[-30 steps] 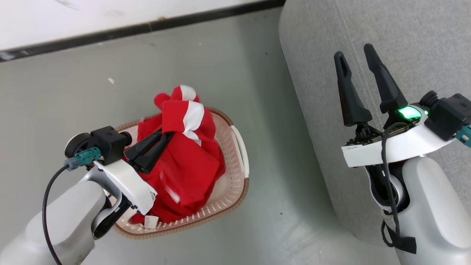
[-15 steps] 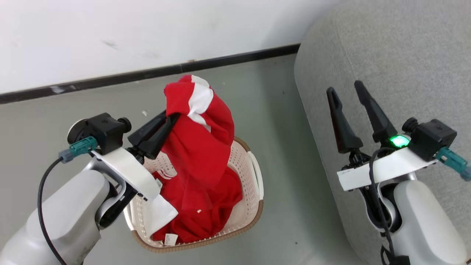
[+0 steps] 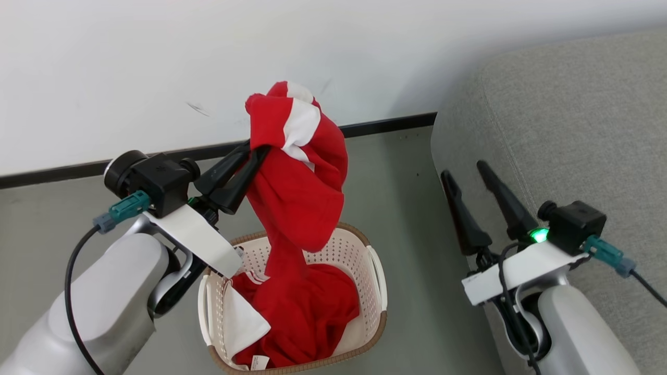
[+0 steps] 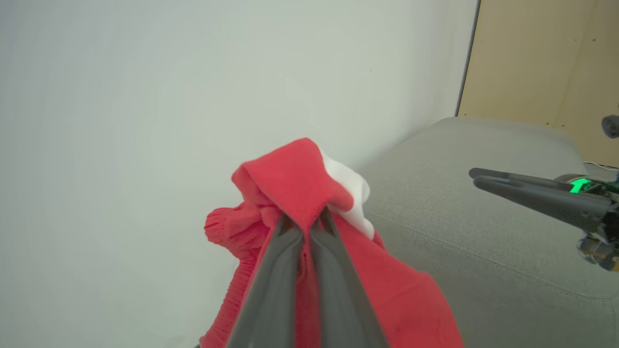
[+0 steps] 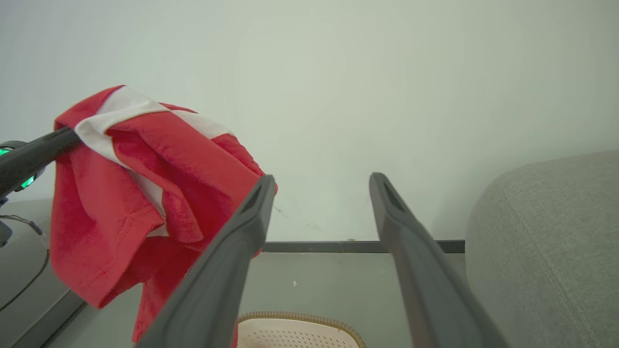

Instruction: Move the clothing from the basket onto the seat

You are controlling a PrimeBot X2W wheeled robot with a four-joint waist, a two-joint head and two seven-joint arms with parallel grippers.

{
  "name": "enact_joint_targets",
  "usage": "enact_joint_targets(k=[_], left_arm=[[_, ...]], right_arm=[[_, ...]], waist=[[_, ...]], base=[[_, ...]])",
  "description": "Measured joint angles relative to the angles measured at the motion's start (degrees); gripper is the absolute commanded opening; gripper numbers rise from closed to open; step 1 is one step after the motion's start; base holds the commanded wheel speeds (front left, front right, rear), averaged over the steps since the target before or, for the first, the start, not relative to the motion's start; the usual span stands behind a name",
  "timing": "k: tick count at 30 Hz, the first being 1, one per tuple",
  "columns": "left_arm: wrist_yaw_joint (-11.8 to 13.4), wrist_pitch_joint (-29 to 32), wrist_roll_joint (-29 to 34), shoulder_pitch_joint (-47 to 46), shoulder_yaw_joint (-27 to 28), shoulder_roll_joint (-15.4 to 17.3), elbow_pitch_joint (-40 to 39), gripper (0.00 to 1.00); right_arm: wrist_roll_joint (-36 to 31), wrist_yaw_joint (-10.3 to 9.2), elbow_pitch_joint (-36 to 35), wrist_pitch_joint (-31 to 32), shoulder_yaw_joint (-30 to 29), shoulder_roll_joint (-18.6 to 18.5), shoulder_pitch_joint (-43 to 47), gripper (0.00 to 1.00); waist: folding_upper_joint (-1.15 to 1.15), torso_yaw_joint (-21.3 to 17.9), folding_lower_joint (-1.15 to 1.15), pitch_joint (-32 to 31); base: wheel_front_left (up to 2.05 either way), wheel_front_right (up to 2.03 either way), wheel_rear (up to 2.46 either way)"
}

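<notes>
My left gripper (image 3: 257, 151) is shut on the red and white clothing (image 3: 297, 177) and holds it high above the basket (image 3: 375, 271), with the lower folds still hanging down into it. The left wrist view has the pinched clothing (image 4: 295, 188) bunched over my left gripper (image 4: 304, 222). The cream basket, with its brown rim, stands on the floor. The grey seat (image 3: 573, 125) lies to the right. My right gripper (image 3: 466, 169) hovers open and empty at the seat's left edge; its fingers (image 5: 232, 251) frame the basket rim (image 5: 300, 319).
A white wall (image 3: 156, 62) with a dark skirting strip (image 3: 385, 125) runs behind the basket. Grey floor (image 3: 411, 208) separates the basket from the seat. A tan panel (image 4: 546, 63) stands beyond the seat in the left wrist view.
My left gripper has lifted the clothing up out of the basket. The head camera has tilted up, so the wall now takes the top of the view. The right gripper stays open.
</notes>
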Motion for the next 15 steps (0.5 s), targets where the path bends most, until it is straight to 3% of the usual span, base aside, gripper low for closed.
enact_joint_targets(k=[15], left_arm=[[0.3, 0.0, 1.0, 2.8, -1.5, -3.1, 0.3, 0.0]], right_arm=[[-0.8, 0.0, 2.9, 0.0, 4.7, -0.2, 2.6, 1.0]], waist=[[0.0, 1.9, 0.0, -5.0]], base=[[0.0, 0.0, 0.0]])
